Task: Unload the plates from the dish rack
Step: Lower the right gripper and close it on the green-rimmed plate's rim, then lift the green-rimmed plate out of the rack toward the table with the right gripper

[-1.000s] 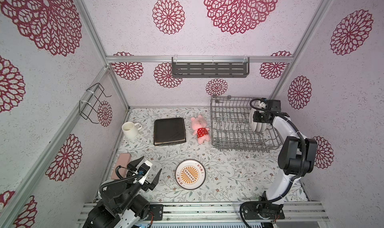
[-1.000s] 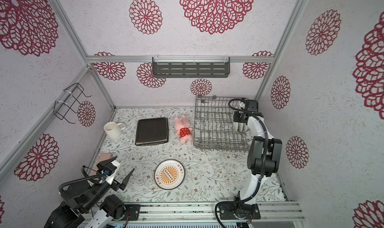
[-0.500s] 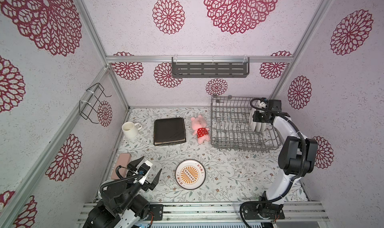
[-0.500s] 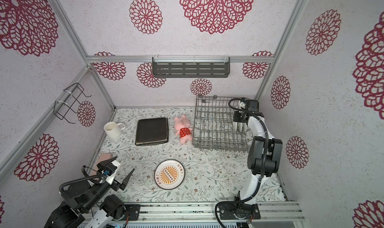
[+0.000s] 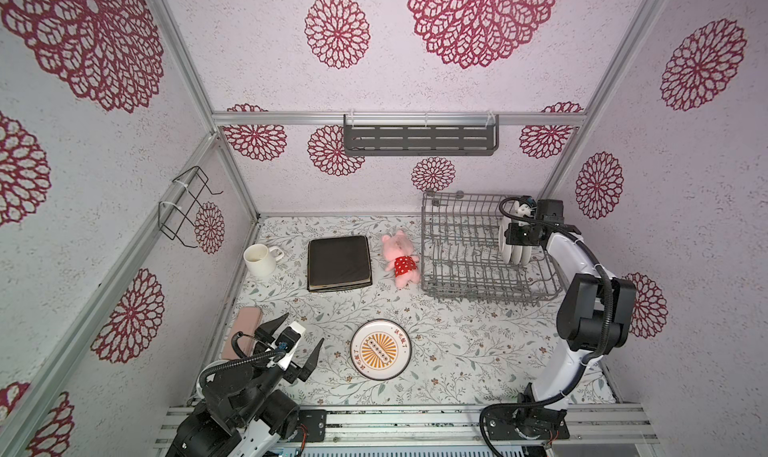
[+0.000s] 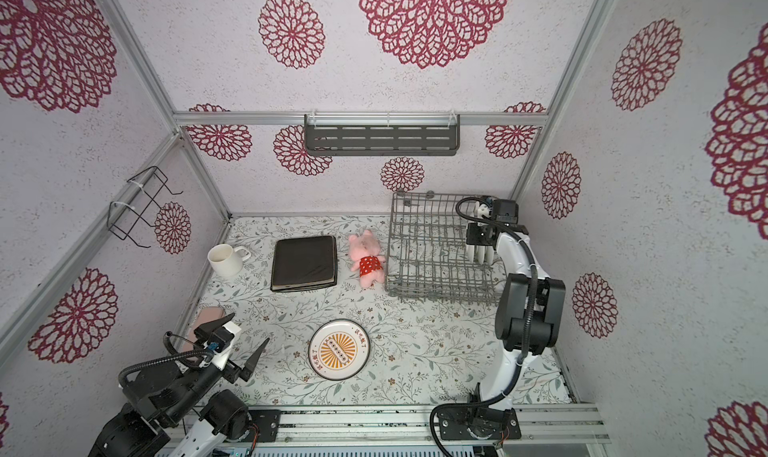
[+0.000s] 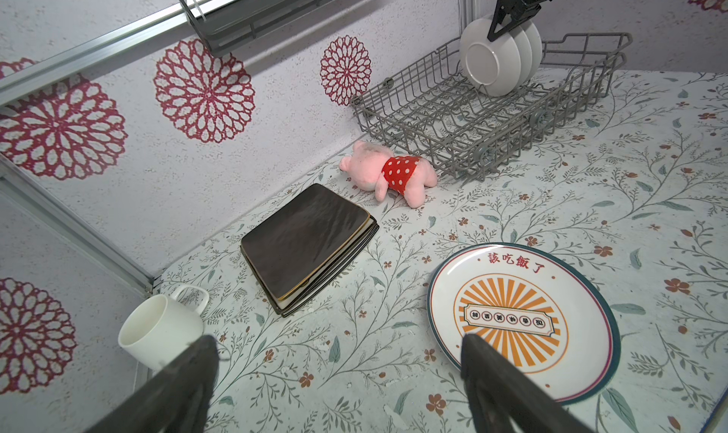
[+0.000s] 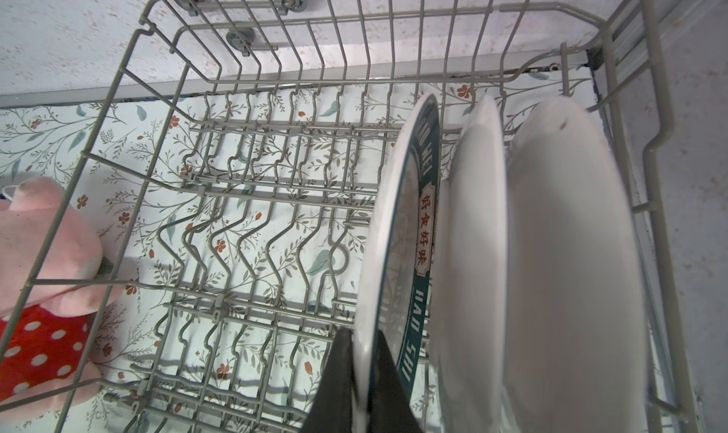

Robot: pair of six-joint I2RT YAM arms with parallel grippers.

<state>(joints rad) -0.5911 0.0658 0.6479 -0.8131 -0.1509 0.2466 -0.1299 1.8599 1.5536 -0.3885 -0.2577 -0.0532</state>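
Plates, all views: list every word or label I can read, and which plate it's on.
"該吃飯了": red, on the rim of the table plate.
"好食好味": red label on the gripped plate, pinched by the right gripper in the rack.
"HAO SHI": white, on the gripped plate's teal band.
Table plate's centre banner: too small to read.
Other letters on the teal band: too foreshortened to read.

You're looking at a grey wire dish rack (image 5: 478, 297) on the right, its white plates (image 7: 492, 60) plain-backed; the teal-rimmed plate (image 8: 409, 253) carries red lettering. At lower centre, the sunburst plate (image 5: 380, 349) is orange on white. The square plates (image 5: 338, 263) are brown-black, gold-edged. White mug (image 5: 259, 259); pink plush (image 5: 400, 259) in red polka dots; leafy floral tabletop (image 5: 457, 351).
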